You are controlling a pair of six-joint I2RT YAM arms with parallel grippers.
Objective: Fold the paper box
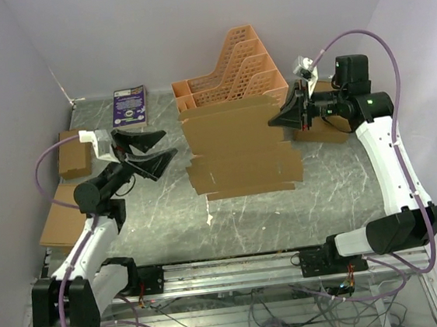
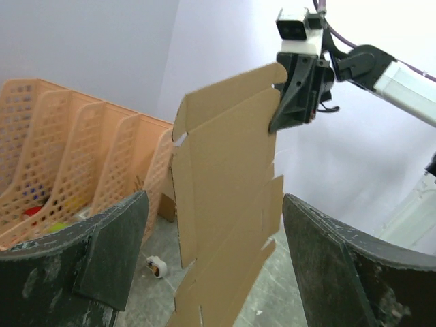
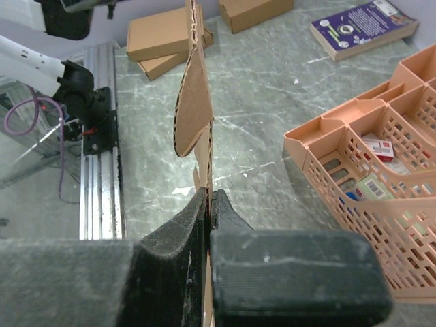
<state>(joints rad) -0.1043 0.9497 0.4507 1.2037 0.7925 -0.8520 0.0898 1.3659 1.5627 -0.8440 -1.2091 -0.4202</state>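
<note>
The paper box [image 1: 236,146], an unfolded brown cardboard sheet with flaps and tabs, is raised over the middle of the table [image 1: 247,215]. From the left wrist it stands roughly upright and slightly tilted; whether its lower end touches the table I cannot tell. The right gripper [image 1: 288,117] is clenched on the sheet's right edge, with the cardboard pinched thin between its two fingers [image 3: 177,252]. The left gripper [image 1: 151,151] is to the sheet's left with its jaws spread wide, near the cardboard but apart from it. An orange rack [image 1: 232,72] stands just behind the sheet, a purple book [image 1: 129,105] lies at the back left, and closed cardboard boxes [image 1: 73,151] sit along the left edge.
</note>
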